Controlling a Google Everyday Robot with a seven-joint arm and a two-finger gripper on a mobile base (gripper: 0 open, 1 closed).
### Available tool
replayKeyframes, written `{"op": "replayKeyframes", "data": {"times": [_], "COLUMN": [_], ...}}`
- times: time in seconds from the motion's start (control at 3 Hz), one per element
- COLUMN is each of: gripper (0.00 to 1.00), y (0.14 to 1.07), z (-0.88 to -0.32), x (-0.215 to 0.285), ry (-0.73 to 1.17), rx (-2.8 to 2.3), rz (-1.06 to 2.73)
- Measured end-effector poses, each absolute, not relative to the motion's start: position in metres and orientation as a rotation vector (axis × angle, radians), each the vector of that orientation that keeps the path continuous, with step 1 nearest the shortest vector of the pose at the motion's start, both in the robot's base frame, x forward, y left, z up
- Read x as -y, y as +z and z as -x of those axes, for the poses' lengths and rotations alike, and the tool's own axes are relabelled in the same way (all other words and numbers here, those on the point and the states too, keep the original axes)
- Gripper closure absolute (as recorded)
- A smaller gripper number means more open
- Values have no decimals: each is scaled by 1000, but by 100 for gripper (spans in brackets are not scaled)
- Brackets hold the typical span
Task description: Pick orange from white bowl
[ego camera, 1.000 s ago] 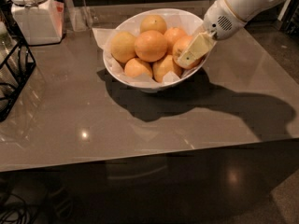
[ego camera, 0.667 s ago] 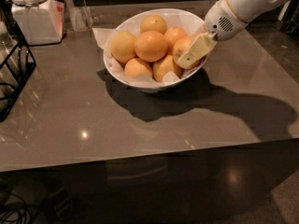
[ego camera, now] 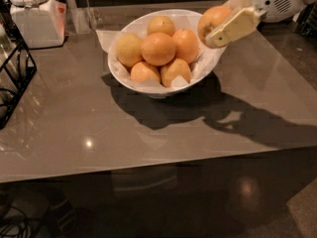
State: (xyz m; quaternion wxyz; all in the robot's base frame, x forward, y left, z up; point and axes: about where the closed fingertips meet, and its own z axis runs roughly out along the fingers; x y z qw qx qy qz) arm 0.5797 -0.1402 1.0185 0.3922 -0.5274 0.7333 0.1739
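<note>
The white bowl (ego camera: 122, 79), lined with white paper, stands at the back middle of the grey table and holds several oranges. My gripper (ego camera: 218, 24) is at the upper right, just above the bowl's right rim. It is shut on the orange (ego camera: 210, 18), a deep-orange fruit held clear of the pile, with a cream finger (ego camera: 233, 26) across its near side. The far finger is mostly hidden behind the fruit. A large deep-orange fruit (ego camera: 158, 48) sits on top of the pile in the bowl.
A white lidded jar (ego camera: 30, 15) stands at the back left, with a clear stand (ego camera: 80, 9) beside it. A black wire rack (ego camera: 12, 78) is at the left edge. The table's front edge (ego camera: 148, 170) runs across the lower frame.
The gripper has risen up and to the right out of the bowl, lifting the orange with it. The other oranges stay in the bowl.
</note>
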Motion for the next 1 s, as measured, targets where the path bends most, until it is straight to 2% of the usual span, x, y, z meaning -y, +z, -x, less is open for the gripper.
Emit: {"op": "replayKeyframes", "data": {"times": [0.33, 0.67, 1.0], "gripper": [100, 100, 100], "y": [1042, 1022, 1022], "z": [-552, -527, -527], "x": [154, 160, 160], "ry": [489, 641, 641], "rx": [-1775, -1780, -1780], "rz": [1275, 1192, 1192]}}
